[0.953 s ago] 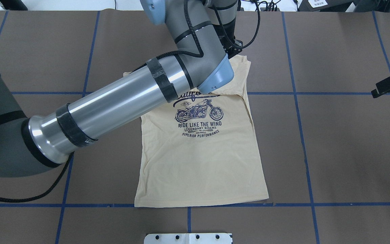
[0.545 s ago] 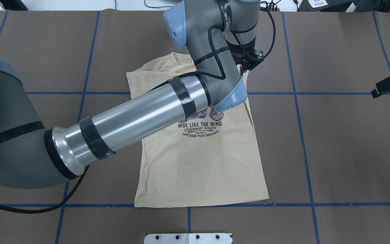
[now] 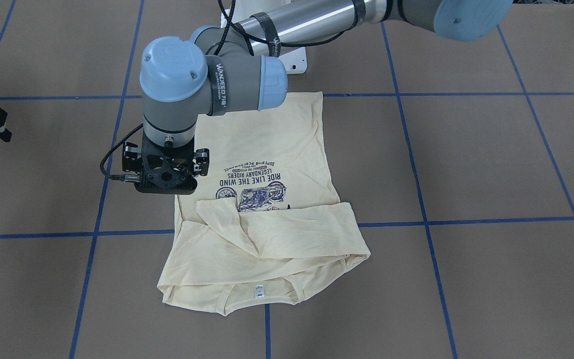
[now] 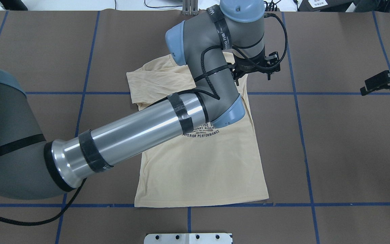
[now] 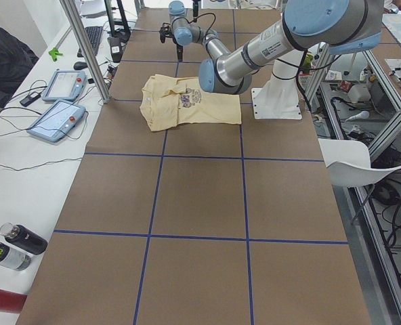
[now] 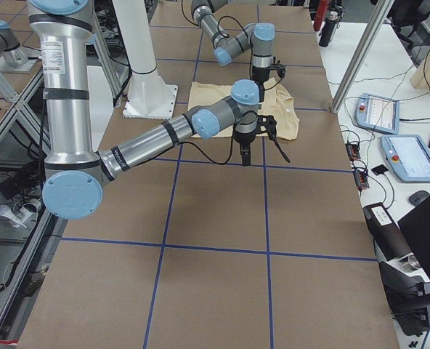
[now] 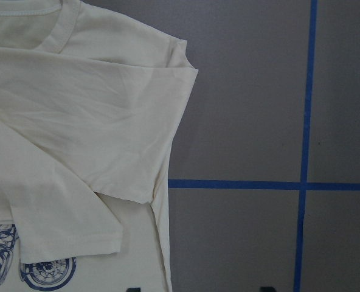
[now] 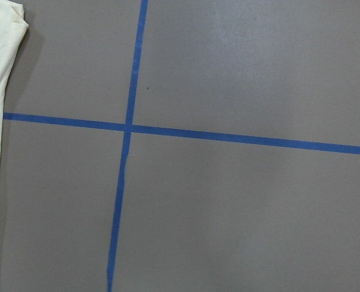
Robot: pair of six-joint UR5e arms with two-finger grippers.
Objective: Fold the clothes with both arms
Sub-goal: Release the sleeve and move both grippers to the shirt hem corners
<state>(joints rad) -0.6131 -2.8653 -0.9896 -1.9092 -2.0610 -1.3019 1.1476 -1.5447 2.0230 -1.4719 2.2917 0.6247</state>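
Nearest the robot, the T-shirt (image 4: 201,169) lies flat on the table (image 4: 333,152), print up. Farther out, its sleeves (image 3: 297,227) are folded across the chest (one overlapping the other). Over the shirt's right edge hangs the left gripper (image 3: 166,180), jaws apart, empty. The right gripper (image 4: 371,84) sits well aside; its jaws are wide open. Sleeve-folding looks done; next, both grippers should pinch the far shoulders and carry them hemward.

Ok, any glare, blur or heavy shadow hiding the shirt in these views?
Overhead exterior: glare streak on the left arm, which covers part of the T-shirt print. Exterior front-facing: even light, print sharp. Left wrist-mounted: sharp, faint fold shadows only.
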